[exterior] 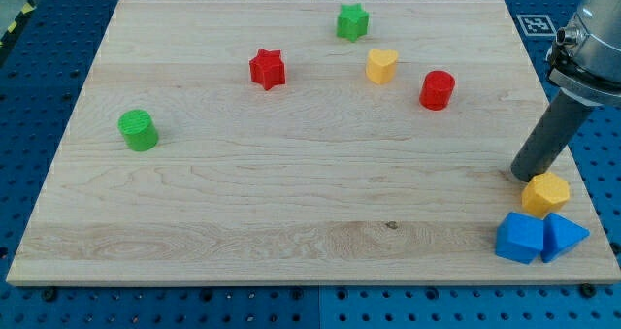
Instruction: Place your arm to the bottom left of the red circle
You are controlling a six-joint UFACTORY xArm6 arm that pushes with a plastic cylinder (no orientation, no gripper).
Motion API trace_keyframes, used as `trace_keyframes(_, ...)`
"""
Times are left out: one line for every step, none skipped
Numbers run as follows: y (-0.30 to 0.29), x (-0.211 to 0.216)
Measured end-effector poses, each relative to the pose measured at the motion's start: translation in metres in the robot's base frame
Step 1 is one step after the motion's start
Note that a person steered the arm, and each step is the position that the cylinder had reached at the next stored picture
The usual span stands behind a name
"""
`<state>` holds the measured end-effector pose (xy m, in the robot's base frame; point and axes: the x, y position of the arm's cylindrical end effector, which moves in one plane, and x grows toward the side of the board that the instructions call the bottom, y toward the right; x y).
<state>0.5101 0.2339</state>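
A pale wooden board (pixel 291 213) rests on a blue perforated table (pixel 29 86). Left to right: green cylinder (pixel 138 130), red star (pixel 267 69), red circle (pixel 438 89) upper right. The tip (pixel 517 175), which has no jaws, sits well to the circle's lower right, beside the yellow hexagon (pixel 546 193).

The board (pixel 291 203) is pale wood, smooth, with visible grain and a small dark knot. The red circle (pixel 438 89) and yellow hexagon (pixel 546 193) look like matt plastic. My tip (pixel 518 175), just beside the hexagon, ends a dark, matt rod.
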Motion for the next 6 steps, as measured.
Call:
trace_keyframes(0.000, -0.001)
trace_keyframes(-0.003, -0.019)
trace_keyframes(-0.004, -0.037)
trace_keyframes(-0.004, -0.044)
trace_keyframes(-0.004, -0.044)
trace_keyframes(-0.040, -0.044)
